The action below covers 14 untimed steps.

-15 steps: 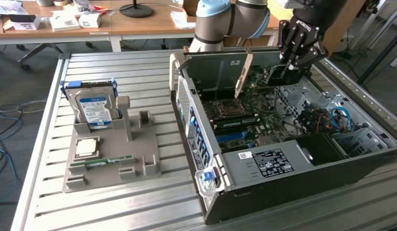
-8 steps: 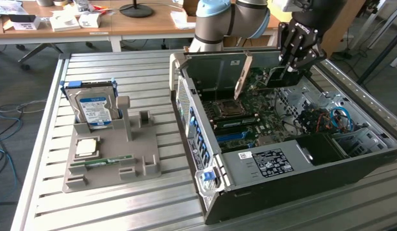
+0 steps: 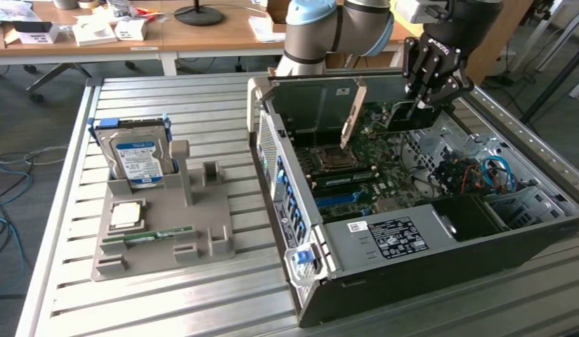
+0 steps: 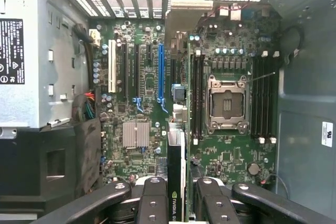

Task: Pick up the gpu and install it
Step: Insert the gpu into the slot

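My gripper (image 3: 428,95) is inside the open computer case (image 3: 299,232), at its far end, shut on the gpu (image 3: 409,116). The card hangs dark and upright under the fingers, above the green motherboard (image 3: 384,168). In the wrist view the gpu (image 4: 177,156) is seen edge-on, running away from between my black fingers (image 4: 155,200). Its metal bracket (image 4: 181,11) points toward the case's rear slots. It lies beside the long blue slot (image 4: 160,72). I cannot tell whether its edge touches the board.
The processor socket (image 4: 227,103) and memory slots (image 4: 262,98) lie on one side of the card, and the power supply (image 3: 388,235) sits at the case's near end. On the exterior view's left, a grey holder (image 3: 210,210) carries a hard drive (image 3: 140,158), a processor (image 3: 127,214) and a memory stick (image 3: 158,235).
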Each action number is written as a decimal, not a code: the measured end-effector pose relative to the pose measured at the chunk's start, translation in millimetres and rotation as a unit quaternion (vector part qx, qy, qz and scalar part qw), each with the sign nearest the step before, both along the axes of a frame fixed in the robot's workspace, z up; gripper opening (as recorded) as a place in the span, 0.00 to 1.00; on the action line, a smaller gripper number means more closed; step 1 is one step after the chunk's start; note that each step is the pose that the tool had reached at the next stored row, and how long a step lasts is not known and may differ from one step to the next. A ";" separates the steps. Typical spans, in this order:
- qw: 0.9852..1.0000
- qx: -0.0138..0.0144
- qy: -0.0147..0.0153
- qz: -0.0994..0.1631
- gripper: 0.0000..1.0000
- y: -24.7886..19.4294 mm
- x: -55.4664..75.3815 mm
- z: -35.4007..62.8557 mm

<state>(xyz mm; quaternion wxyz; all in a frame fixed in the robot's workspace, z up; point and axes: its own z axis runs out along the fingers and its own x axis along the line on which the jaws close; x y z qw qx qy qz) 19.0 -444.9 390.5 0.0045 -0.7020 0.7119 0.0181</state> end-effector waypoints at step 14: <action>1.000 0.000 0.000 0.000 0.26 0.0 -4.0 -0.2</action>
